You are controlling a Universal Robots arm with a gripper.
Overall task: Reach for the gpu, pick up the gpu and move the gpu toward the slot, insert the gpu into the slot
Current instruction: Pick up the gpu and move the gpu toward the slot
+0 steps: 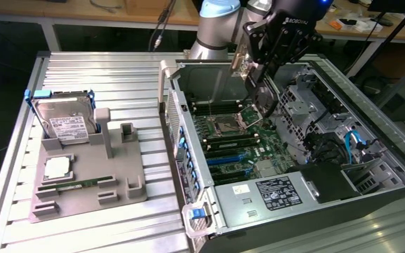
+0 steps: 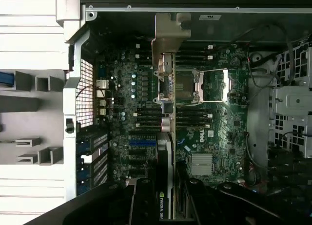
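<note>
My gripper [image 1: 264, 74] is shut on the gpu [image 1: 261, 97], a dark card hanging on edge over the open computer case. Its silver bracket [image 1: 240, 64] points toward the case's far side wall. In the wrist view the gpu [image 2: 165, 137] runs edge-on from its bracket [image 2: 168, 35] down to my gripper [image 2: 168, 203], with black fingers [image 2: 144, 200] on either side of it. The slot [image 1: 225, 158], a long blue strip on the green motherboard, lies below the card and nearer the power supply. The slot's [image 2: 142, 143] blue strip sits just beside the card's edge in the wrist view.
The case [image 1: 371, 174] stands open on the ribbed metal table, with a power supply [image 1: 273, 192] at its near end and a CPU socket [image 1: 225, 125] under the card. At the exterior view's left a grey fixture [image 1: 118, 179] carries a hard drive [image 1: 65, 124] and a green memory stick [image 1: 72, 185].
</note>
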